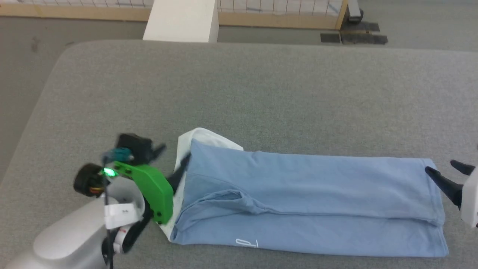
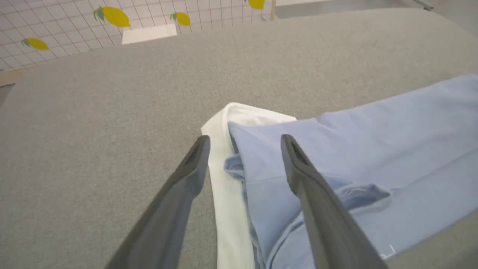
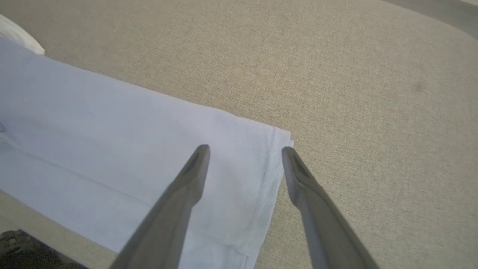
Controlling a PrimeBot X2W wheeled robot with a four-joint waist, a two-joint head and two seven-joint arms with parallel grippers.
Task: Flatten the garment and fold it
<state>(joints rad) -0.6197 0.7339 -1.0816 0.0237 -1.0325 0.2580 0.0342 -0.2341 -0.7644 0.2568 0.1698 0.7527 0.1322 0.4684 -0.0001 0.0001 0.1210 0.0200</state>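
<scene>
While the light blue short-sleeved polo shirt of soft fabric (image 1: 306,201) lay folded into a long narrow band across the lower half of the head view, both grippers stood at its ends, holding nothing. It rested flat on the grey cloth-covered table (image 1: 239,93), its white collar (image 1: 203,136) toward the left of the frame and its stitched hem (image 1: 435,194) toward the right. A small white script logo (image 1: 247,243) showed near the bottom edge, and a tucked sleeve (image 1: 224,198) made a rumpled ridge left of centre. The left gripper (image 2: 244,139), in its wrist view, had its two long dark fingers spread wide, one over the bare table just beside the collar and the other over the blue cloth; the tips did not touch the fabric. The right gripper (image 3: 245,148) was likewise open, with one finger above the shirt near the hem and the other at the hem's corner. At the top of the head view a white block (image 1: 181,20) stood beyond the table's far edge.
</scene>
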